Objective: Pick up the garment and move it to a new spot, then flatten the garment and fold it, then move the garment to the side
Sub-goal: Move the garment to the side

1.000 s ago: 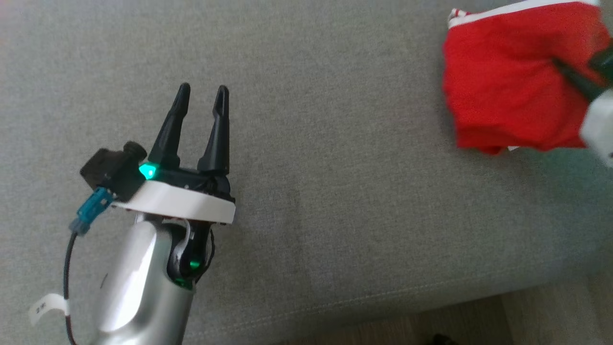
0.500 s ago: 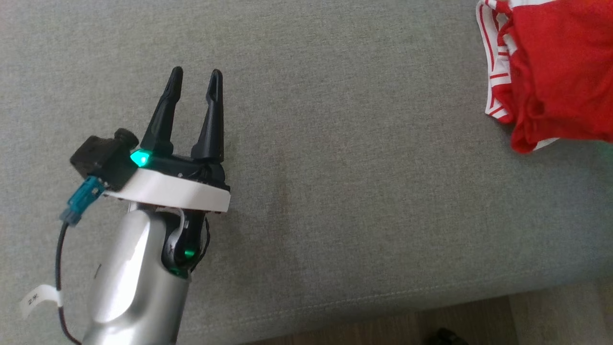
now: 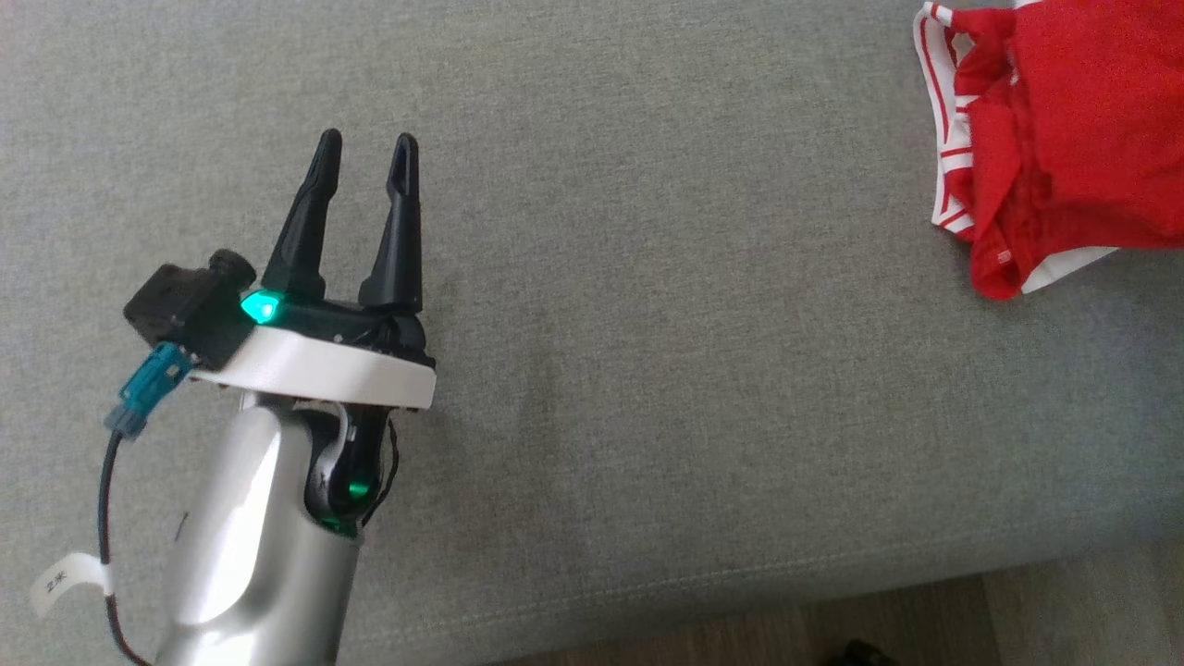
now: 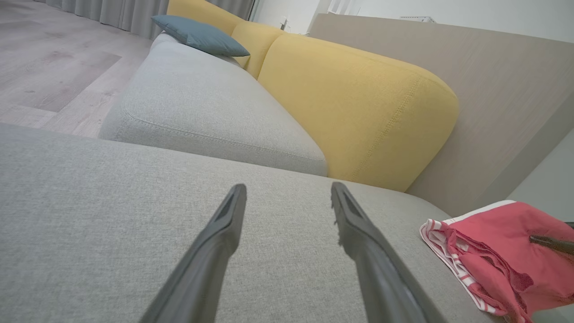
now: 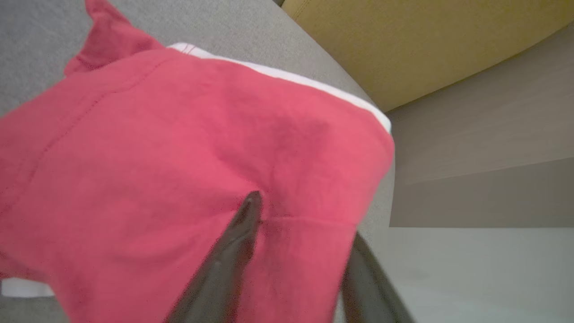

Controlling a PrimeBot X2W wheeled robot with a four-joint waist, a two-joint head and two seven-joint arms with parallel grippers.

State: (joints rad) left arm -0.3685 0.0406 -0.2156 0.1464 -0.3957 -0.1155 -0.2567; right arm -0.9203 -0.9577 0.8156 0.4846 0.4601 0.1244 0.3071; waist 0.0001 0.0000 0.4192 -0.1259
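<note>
The red garment (image 3: pixel 1064 139) with white striped trim lies bunched at the far right of the grey sofa seat (image 3: pixel 647 324), partly cut off by the head view's edge. In the right wrist view the garment (image 5: pixel 179 148) fills the space around my right gripper (image 5: pixel 305 215). One finger (image 5: pixel 237 242) presses on top of the cloth and the other finger (image 5: pixel 372 278) runs under a fold, and they are opening to let go of the cloth. My left gripper (image 3: pixel 364 153) hovers open over bare cushion far to the left of the garment (image 4: pixel 493 255), with nothing between its fingers.
A yellow backrest (image 4: pixel 358 103) rises behind the seat, and a second grey cushion (image 4: pixel 202 107) carries a blue pillow (image 4: pixel 197 36). The seat's front edge (image 3: pixel 740 573) borders wooden floor (image 3: pixel 832 629). A beige panel (image 5: pixel 484 143) stands close beyond the garment.
The garment was carried right and now rests more spread, its striped trim showing. My right arm has left the head view. The left gripper drifted slightly left and up as the camera shifted.
</note>
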